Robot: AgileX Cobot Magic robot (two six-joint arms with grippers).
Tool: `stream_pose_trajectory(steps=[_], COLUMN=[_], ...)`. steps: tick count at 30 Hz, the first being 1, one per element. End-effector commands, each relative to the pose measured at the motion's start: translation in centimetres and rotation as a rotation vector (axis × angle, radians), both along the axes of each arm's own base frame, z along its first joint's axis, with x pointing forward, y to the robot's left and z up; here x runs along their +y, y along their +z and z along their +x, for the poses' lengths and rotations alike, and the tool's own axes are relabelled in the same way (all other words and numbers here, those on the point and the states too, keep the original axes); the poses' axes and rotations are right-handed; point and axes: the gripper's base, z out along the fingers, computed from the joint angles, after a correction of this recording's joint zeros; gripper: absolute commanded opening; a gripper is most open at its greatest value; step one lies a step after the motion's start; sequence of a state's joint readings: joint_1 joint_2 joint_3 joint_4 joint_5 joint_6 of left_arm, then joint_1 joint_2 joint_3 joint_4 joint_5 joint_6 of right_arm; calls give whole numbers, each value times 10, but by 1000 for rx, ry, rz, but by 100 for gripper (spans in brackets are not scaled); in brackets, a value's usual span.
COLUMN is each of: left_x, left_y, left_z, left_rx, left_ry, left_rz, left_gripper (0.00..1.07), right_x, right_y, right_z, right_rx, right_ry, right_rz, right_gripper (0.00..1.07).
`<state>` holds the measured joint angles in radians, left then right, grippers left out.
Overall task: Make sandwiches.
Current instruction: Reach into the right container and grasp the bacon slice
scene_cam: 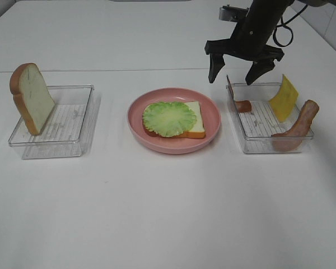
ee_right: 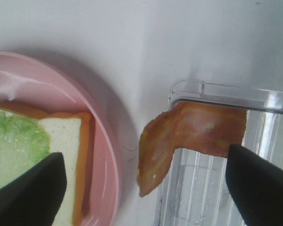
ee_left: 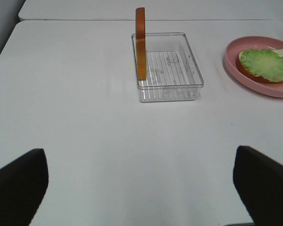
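Note:
On the pink plate (scene_cam: 213,120) lies the sandwich's bread slice (scene_cam: 195,120) with green lettuce (scene_cam: 169,117) on top. A second bread slice (scene_cam: 32,98) stands upright in the left clear tray (scene_cam: 73,131). The right clear tray (scene_cam: 257,140) holds a bacon strip (scene_cam: 242,105) draped over its near-plate wall, another bacon strip (scene_cam: 299,126) and a yellow cheese square (scene_cam: 284,98). My right gripper (scene_cam: 235,72) hovers open just above the draped bacon strip (ee_right: 198,132). My left gripper (ee_left: 139,155) is wide open and empty, well back from the left tray (ee_left: 167,89).
The white table (scene_cam: 168,213) carries the two trays and the plate in a row. A seam runs across it behind them. In the left wrist view the plate (ee_left: 236,66) shows at the side of the tray.

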<state>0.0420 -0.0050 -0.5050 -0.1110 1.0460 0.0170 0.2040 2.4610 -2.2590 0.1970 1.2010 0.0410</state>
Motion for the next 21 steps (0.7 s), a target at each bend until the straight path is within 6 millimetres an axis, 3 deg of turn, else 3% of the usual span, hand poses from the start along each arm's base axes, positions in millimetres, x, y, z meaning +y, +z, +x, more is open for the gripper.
stream_pose_trajectory(steps=[1,8,13,15,21], left_x=[0,0,0,0,0], left_y=[-1,-1,-1,-1,-1], left_z=[-2,-2,-2,-2,-2], left_rx=[-28,-28,-28,-28,-28], left_ry=[-1,-1,-1,-1,-1], left_rz=[-8,-8,-8,-8,-8], left_gripper=[102,102,102,102,102], right_x=[0,0,0,-1,0], right_y=[-5,-8,-9,-9,-9], right_z=[1,2,2,3,3], right_rx=[10,12,11,7,-1], right_ry=[0,0,-1,-1,-2], right_rz=[2,1,1,-2,2], right_gripper=[86,80,65,55,52])
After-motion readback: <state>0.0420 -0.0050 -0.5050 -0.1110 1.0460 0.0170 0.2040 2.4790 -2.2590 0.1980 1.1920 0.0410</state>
